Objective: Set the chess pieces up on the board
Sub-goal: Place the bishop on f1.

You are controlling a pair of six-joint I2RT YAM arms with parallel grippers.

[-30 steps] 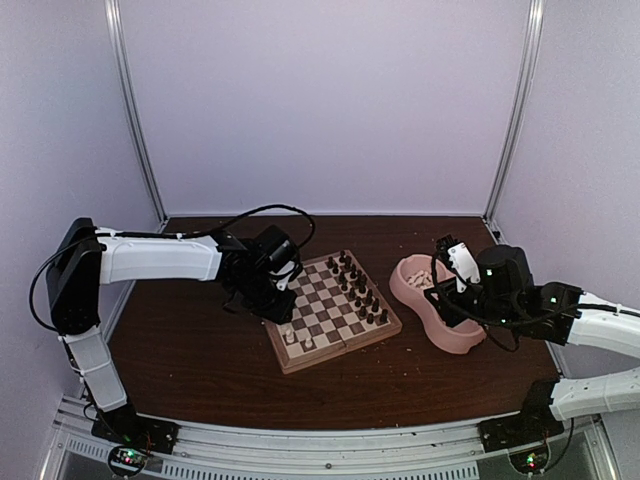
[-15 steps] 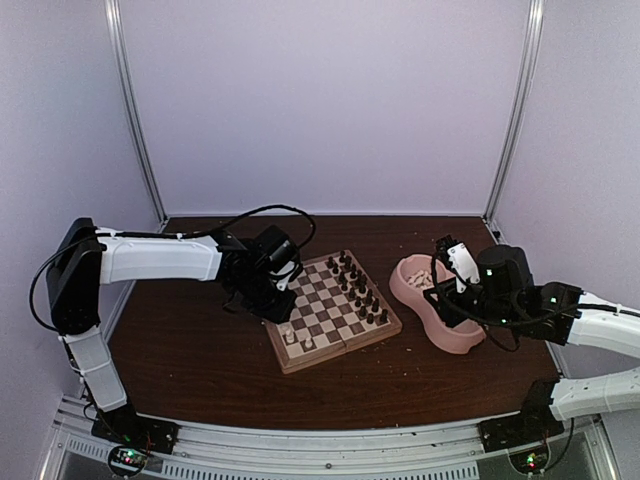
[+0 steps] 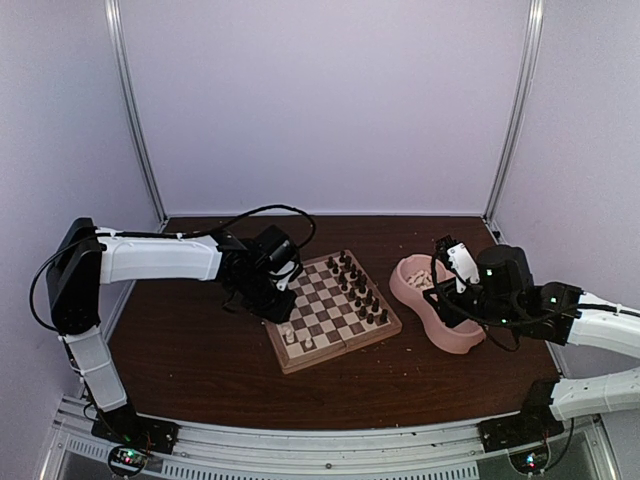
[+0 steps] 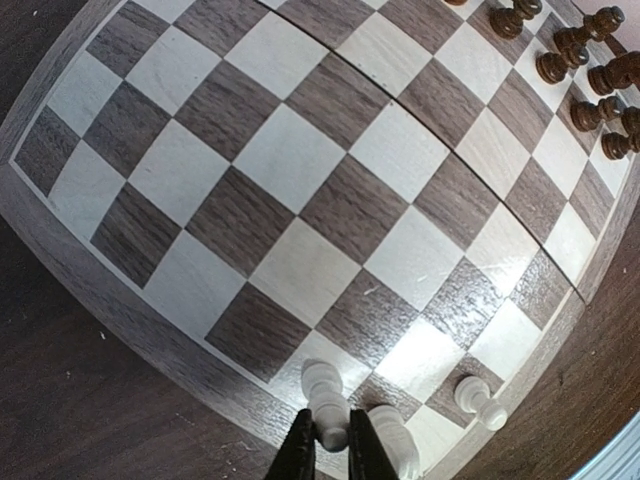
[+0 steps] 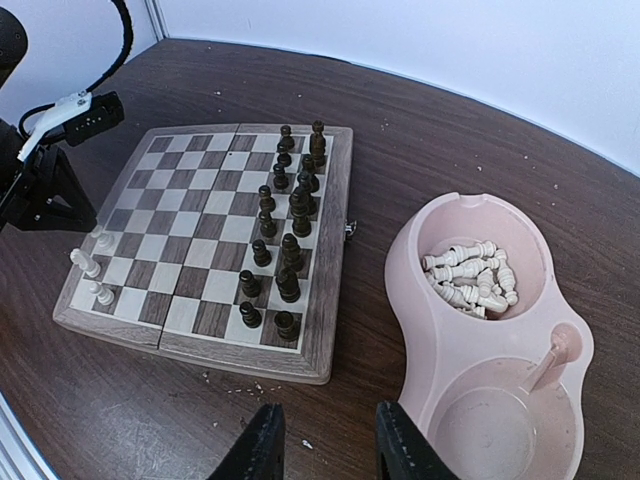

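Obs: left gripper (image 4: 330, 432) is closed on one cream piece (image 4: 322, 385) at the board (image 4: 290, 150) edge row, with a neighbour piece (image 4: 395, 445) just beside. Judged: seat it upright and centred on its square, then open and lift straight to avoid a knock. The remaining cream pieces (image 5: 470, 275) lie in the pink bowl (image 5: 415, 330); the right gripper (image 5: 330, 445) hovers near it, jaws apart, empty.
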